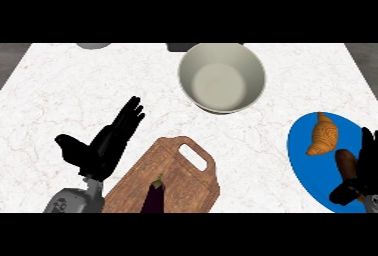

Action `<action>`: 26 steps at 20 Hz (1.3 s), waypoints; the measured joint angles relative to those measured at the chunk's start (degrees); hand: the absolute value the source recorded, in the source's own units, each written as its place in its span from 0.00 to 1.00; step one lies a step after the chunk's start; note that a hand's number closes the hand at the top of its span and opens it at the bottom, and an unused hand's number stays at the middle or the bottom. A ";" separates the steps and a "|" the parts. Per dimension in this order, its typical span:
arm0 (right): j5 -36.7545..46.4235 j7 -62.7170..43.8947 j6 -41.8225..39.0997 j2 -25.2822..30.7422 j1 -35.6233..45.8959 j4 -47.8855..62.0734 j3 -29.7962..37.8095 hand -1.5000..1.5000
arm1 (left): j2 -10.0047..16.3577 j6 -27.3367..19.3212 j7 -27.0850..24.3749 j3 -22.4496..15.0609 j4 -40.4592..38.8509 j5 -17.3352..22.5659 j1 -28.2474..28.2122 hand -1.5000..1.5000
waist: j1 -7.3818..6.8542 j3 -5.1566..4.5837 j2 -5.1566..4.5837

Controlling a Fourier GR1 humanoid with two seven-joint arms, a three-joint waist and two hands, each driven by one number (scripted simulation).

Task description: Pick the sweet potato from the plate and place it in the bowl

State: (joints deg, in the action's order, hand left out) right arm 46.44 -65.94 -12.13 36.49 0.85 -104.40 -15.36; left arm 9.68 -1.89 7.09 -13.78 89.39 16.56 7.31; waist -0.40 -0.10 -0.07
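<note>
Leftmost, your left hand [103,145] is open, fingers straight, holding nothing. Farther right, on the blue plate [301,161], the reddish-brown sweet potato [345,160] lies lengthwise, pointing away from you; your right hand [353,189] curls round its near end.

Nothing legible shows anywhere in the head view: no text, label, brand, number or sign. The bowl [221,82], the blue plate [305,171] and the wooden cutting board [176,172] show plain faces, and the marbled surface [66,90] carries only its veining. The nearest thing to a mark is a few small dark spots on the grey left forearm [69,202] at the lower edge, too small to tell as letters or figures.
</note>
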 measured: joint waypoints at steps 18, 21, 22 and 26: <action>9.29 4.08 -4.39 -8.51 0.46 8.89 3.47 0.00 | -0.71 2.01 0.29 2.52 -0.82 -0.62 0.47 0.50 | 0.33 0.08 0.05; 10.96 5.18 -4.58 -9.59 0.81 10.50 4.99 0.00 | -1.03 2.29 -0.04 2.71 -0.72 -1.21 -0.19 0.50 | 0.33 0.08 0.07; 11.67 5.75 -4.16 -9.76 0.42 11.59 5.58 0.00 | -0.90 2.53 0.26 2.86 -0.06 -1.06 -0.73 0.50 | 0.31 0.08 0.08; 14.46 6.86 -3.42 -11.70 1.01 14.08 7.22 0.00 | -1.01 3.28 1.28 3.59 0.60 -1.37 -0.43 0.50 | 0.34 0.09 0.08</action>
State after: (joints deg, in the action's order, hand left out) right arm 60.90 -59.08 -15.55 24.79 1.86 -90.31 -8.14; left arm 8.67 1.39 8.38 -10.20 89.99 15.19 6.88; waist -0.06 0.00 0.01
